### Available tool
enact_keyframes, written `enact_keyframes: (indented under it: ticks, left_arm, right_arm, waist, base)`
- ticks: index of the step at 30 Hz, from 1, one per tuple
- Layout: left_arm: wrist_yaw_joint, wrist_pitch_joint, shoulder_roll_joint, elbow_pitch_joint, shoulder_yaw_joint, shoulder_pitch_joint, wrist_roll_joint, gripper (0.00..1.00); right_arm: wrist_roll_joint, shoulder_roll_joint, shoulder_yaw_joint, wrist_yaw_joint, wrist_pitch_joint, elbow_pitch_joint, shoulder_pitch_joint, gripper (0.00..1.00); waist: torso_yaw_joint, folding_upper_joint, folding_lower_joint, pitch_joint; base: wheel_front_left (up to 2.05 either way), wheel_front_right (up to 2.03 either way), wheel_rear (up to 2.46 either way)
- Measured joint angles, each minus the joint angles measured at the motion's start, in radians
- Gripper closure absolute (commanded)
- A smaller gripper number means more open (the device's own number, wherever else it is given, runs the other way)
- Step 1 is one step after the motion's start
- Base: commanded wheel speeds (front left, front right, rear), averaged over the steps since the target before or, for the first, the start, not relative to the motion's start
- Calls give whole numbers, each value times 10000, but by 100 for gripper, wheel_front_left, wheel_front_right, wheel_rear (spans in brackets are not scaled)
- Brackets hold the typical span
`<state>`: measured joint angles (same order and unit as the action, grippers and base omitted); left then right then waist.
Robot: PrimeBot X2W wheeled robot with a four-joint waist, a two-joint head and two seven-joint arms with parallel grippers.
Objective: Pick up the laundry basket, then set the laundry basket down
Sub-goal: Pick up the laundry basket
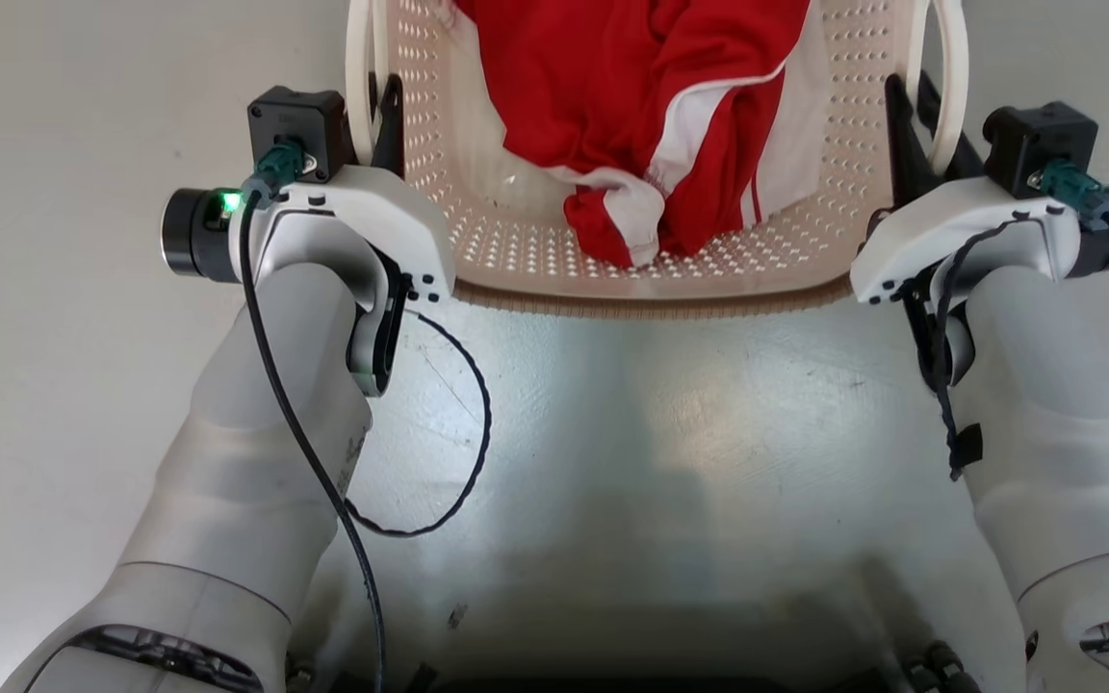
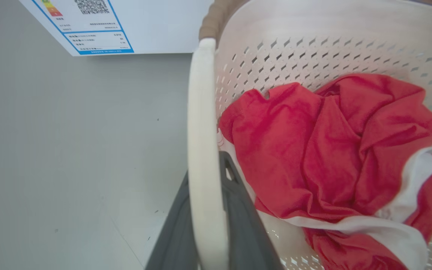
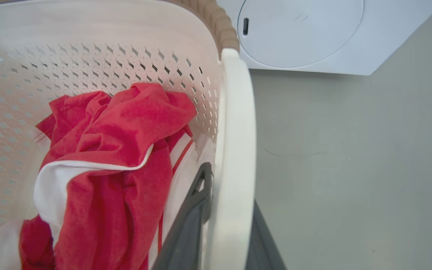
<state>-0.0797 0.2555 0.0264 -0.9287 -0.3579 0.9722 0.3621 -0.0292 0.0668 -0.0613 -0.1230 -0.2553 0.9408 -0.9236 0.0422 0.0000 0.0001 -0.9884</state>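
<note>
Head view: laundry basket (image 1: 651, 303) at upper centre of frame, red-and-white garment (image 1: 651, 125) inside. Left gripper (image 1: 376, 115) is at upper left and right gripper (image 1: 911, 125) at upper right. Wrist views show dark fingers straddling the left handle (image 2: 201, 131) and right handle (image 3: 234, 131), one finger inside and one outside, closed on them. Whether the base is off the floor (image 1: 660, 433) cannot be told. Judged step: the hold is made, lift in hand. Next move calls for both arms rising level together, then a gentle set-down before release.
</note>
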Motion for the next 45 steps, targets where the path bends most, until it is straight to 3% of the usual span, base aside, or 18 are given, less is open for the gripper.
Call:
enact_keyframes:
  ticks: [11, 23, 45]
  left_arm:
    - [-10, 0, -29, -894, -151, -1296, 454, 100]
    - [107, -4, -92, -1636, -719, -2933, 903, 100]
    - [69, -88, 128, -1670, -2903, -6529, 3122, 100]
  right_arm:
    - [1515, -17, 1515, 0, 2, 1189, 825, 100]
    - [2305, -107, 2928, 0, 19, 2535, 1941, 100]
    - [4748, -65, 5618, 88, 1250, 2366, 5079, 100]
  waist:
    - [-290, 0, 0, 1627]
    - [-714, 1, 0, 3938]
    - [-932, 1, 0, 8533]
  base:
    - [0, 0, 0]
    - [0, 0, 0]
    - [0, 0, 0]
